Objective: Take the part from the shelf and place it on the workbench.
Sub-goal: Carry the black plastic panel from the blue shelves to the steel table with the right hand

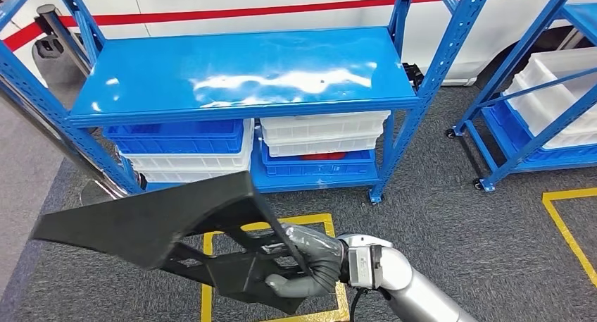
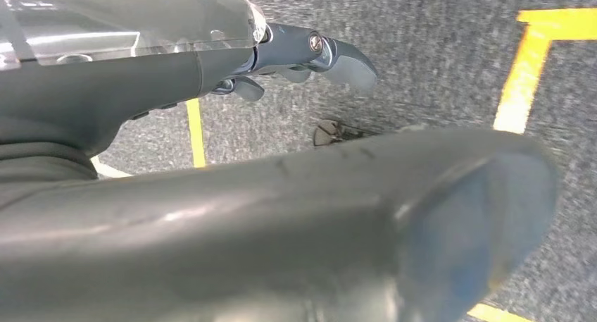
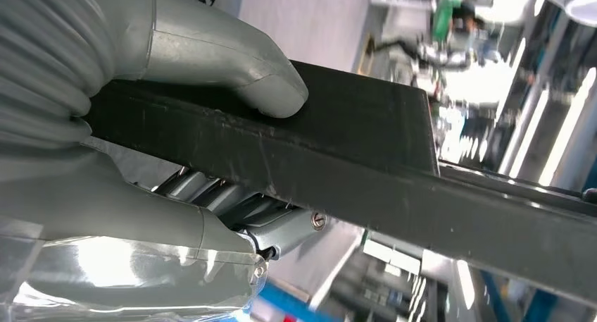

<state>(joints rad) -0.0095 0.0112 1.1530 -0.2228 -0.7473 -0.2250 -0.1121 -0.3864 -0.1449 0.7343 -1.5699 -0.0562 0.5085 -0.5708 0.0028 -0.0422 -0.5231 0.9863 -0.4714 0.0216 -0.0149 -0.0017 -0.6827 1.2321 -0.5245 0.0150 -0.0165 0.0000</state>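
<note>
- Right hand [image 1: 310, 262]: grips the large black moulded plastic part [image 1: 155, 227] by its ribbed lower frame, thumb [image 3: 260, 82] pressed on one face, fingers [image 3: 211, 195] curled under the other.
- Part: held in the air above the grey carpeted floor [image 1: 436, 216] with yellow tape lines [image 1: 310, 220], in front of the blue metal shelf [image 1: 239, 72].
- Left hand [image 2: 310, 54]: holds nothing, fingers loosely extended, above the floor.
- Shelf, lower level: stacked blue and white plastic bins [image 1: 320, 135].

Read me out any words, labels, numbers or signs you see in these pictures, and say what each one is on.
No readable text in any view.
The black part held by the right robot hand: no label or number shows.
The blue shelf and its bins: plain, no markings.
Background of the right wrist view: too blurred to read anything.
</note>
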